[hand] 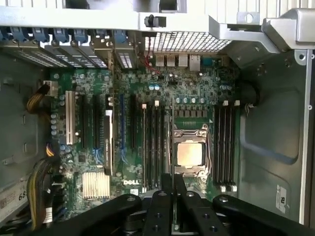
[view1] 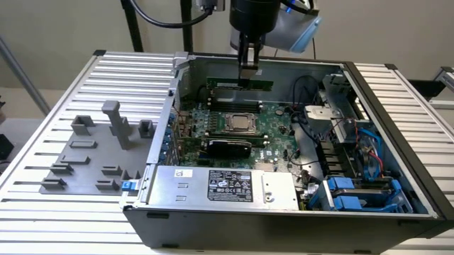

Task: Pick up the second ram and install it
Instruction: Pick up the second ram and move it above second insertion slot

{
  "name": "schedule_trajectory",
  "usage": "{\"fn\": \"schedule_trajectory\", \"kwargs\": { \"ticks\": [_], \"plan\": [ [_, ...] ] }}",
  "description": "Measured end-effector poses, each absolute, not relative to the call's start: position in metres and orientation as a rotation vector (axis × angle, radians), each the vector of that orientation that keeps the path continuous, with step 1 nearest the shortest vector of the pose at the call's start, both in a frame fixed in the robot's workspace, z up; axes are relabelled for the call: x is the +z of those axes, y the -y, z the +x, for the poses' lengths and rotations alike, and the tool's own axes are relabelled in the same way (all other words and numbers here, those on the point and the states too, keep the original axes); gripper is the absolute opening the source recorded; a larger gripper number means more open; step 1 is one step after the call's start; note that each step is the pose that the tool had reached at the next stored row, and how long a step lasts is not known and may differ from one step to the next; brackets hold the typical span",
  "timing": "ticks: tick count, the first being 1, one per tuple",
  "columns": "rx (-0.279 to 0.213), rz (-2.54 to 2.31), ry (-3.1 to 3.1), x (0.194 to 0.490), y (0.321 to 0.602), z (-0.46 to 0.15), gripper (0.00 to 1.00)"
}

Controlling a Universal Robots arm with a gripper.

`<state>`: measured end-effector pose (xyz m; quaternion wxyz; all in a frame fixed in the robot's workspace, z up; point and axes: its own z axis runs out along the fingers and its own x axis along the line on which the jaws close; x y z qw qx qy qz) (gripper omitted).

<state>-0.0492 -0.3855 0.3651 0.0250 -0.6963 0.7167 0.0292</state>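
In the exterior view my gripper [view1: 248,70] reaches down into the open computer case [view1: 369,101] and is shut on the second ram [view1: 227,83], a thin green strip. The strip hangs level just above the dark memory slots [view1: 237,98] behind the CPU socket [view1: 241,123]. From the wrist view, the gripper [hand: 173,191] has its black fingers [hand: 160,209] pressed close together. Below them lie the CPU socket [hand: 189,153] and long memory slots [hand: 153,147] on one side, with more slots [hand: 225,142] on the other.
A grey holder plate [view1: 92,154] with upright blocks lies on the slatted table at the exterior view's left. Inside the case are a power supply [view1: 227,185], a black card [view1: 227,144] in front of the socket, loose cables [view1: 312,114] and blue drive bays [view1: 354,194].
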Motion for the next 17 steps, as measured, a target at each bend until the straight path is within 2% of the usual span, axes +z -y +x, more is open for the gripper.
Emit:
{"fn": "schedule_trajectory", "kwargs": {
  "ticks": [17],
  "plan": [
    [0.09, -2.132, -2.236, 0.335, 0.381, -0.041, 0.0]
  ]
}}
